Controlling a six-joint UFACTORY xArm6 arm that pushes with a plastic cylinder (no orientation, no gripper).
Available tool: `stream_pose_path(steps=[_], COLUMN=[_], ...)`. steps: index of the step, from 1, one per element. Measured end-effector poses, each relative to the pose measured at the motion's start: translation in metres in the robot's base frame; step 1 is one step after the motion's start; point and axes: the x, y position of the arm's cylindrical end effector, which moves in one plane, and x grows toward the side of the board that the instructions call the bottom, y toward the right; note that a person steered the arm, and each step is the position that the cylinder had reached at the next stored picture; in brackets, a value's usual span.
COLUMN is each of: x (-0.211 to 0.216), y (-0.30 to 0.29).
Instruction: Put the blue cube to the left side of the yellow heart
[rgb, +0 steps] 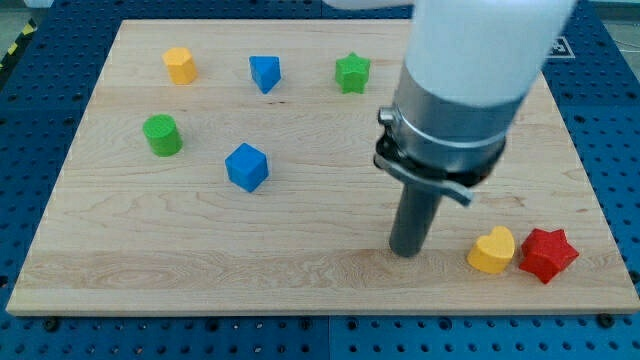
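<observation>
Rod tip parked near the yellow heart, blue cube waiting mid-board

The arm carried no pincer to open or close, only a straight dark rod whose tip (406, 250) rested on the pale, grained wooden board (300, 270), just left of the yellow heart (492, 250) and well apart from the blue cube (247, 166) at the view's left centre. The cube probably had to cross about a third of the board, so the tip seemed placed on the wrong side for pushing it rightward. The glossy heart touched a red star (548, 254) at the view's lower right. Along the top sat a yellow hexagonal block (180, 65), a blue wedge-like block (265, 72) and a green star (352, 73); a green cylinder (161, 135) stood lower left of them.
</observation>
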Motion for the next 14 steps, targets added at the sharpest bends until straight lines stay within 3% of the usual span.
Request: stream_pose_path(steps=[2,3,5,7,8,9,10,12,13,14], x=[-0.033,-0.099,-0.159,-0.077,-0.074,-0.083,-0.055,-0.025,-0.03,-0.053], y=[-0.004,-0.03,-0.127,-0.163,-0.16,-0.195,-0.216,-0.074,-0.06,-0.092])
